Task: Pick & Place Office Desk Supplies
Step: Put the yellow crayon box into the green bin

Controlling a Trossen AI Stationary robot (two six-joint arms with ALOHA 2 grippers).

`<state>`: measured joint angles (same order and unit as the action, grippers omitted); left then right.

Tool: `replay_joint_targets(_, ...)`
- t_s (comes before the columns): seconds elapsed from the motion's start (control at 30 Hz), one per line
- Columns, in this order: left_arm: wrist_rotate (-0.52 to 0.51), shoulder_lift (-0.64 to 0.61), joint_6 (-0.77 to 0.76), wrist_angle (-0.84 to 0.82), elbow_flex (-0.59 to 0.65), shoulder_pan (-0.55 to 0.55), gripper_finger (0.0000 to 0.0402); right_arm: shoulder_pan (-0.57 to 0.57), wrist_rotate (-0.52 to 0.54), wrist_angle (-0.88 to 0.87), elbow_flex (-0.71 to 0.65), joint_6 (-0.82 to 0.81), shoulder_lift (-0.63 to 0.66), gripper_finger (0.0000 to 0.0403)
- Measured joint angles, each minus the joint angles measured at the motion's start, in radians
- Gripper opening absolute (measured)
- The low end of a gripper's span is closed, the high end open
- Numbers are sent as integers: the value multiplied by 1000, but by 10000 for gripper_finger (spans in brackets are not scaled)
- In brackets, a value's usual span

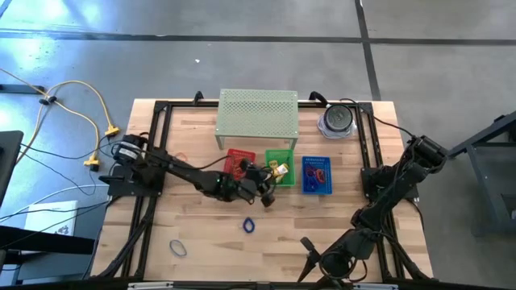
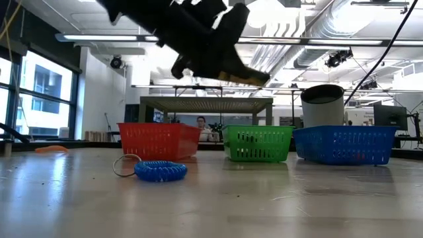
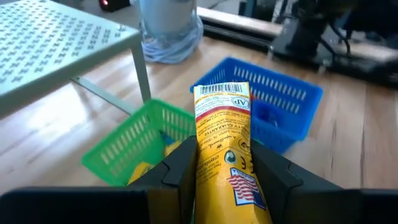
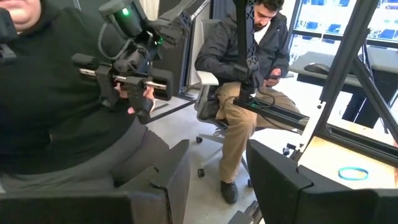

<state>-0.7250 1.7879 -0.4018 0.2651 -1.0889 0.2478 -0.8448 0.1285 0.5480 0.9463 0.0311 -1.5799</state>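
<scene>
A yellow rectangular box [image 3: 222,134] with a barcode on its far end is in my left gripper [image 3: 221,163], which is shut on it. In the high view this gripper [image 1: 270,173] hangs at the near edge of the green basket [image 1: 280,165], which stands between a red basket [image 1: 240,161] and a blue basket [image 1: 317,174]. Yellow pieces lie in the green basket [image 3: 140,149]. A blue coiled band [image 1: 248,225] and a thin loop [image 1: 177,247] lie flat on the near table. My right gripper [image 1: 309,251] waits partly open at the near edge, with nothing between its fingers [image 4: 168,180]. My left gripper pinches the box's two long sides [image 3: 202,165] between its two fingers, at the box's near half. The box runs along the fingers and sticks out past them, barcode end [image 3: 221,90] foremost. It is lifted clear, slanting slightly down over the green basket's near side.
A green perforated shelf [image 1: 258,117] stands behind the baskets, with a grey round container [image 1: 337,121] to its right. An orange loop [image 2: 51,149] lies at the table's left. Black frame rails run along the table's sides. People sit beyond the near edge [image 4: 249,74].
</scene>
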Motion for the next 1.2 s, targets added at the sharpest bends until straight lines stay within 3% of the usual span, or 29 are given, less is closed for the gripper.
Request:
replay_joint_targets(0.13,-46,52,-24,-22,-47,-25,110,0,0,0,0,0,0,145)
replay_joint_targets(0.4,-36,138,-66,-25,-97,-88,110,0,2,2,0,22,0,145)
replay_joint_targets(0.73,51,159,-255,-55,-98,-132,110,0,2,-13,0,26,0,145)
replay_joint_targets(0.9,93,173,-261,-61,-98,-143,113,0,2,-12,0,26,0,145)
replay_joint_targets(1.2,148,173,-250,-56,-102,-158,178,0,2,-13,0,26,0,145)
